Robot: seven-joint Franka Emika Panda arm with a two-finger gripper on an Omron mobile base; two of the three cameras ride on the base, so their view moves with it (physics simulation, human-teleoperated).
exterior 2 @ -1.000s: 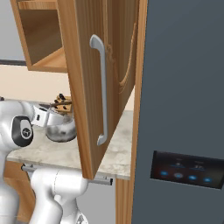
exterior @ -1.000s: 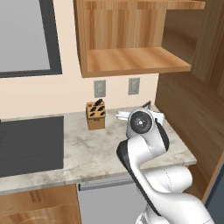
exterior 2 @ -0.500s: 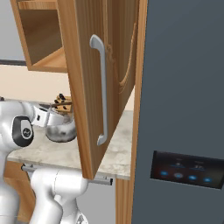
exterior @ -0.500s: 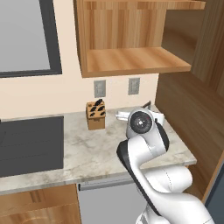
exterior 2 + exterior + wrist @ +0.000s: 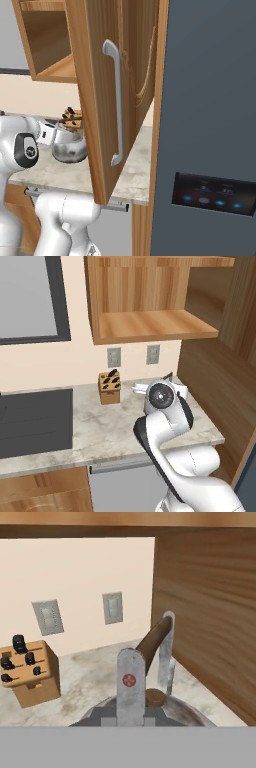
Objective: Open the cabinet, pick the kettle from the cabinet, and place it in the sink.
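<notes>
My gripper [image 5: 149, 662] is shut on the dark arched handle of the silver kettle [image 5: 150, 709], one fingertip [image 5: 131, 682] on each side of it. In the right base view the kettle [image 5: 70, 147] hangs just over the counter, under the gripper [image 5: 50, 132]. In the left base view my own elbow hides it. The cabinet [image 5: 150, 326] stands open above, its pale shelf bare. Its door [image 5: 97, 100] is swung wide, bar handle [image 5: 117, 105] facing out. The black sink [image 5: 32, 421] lies at the counter's left.
A wooden knife block [image 5: 110, 387] stands against the wall under two outlets [image 5: 114, 357]. A tall wood panel [image 5: 210, 622] closes the counter's right end, close to the kettle. The dark fridge front [image 5: 210, 125] is beyond it. Marble counter [image 5: 105, 431] lies between kettle and sink.
</notes>
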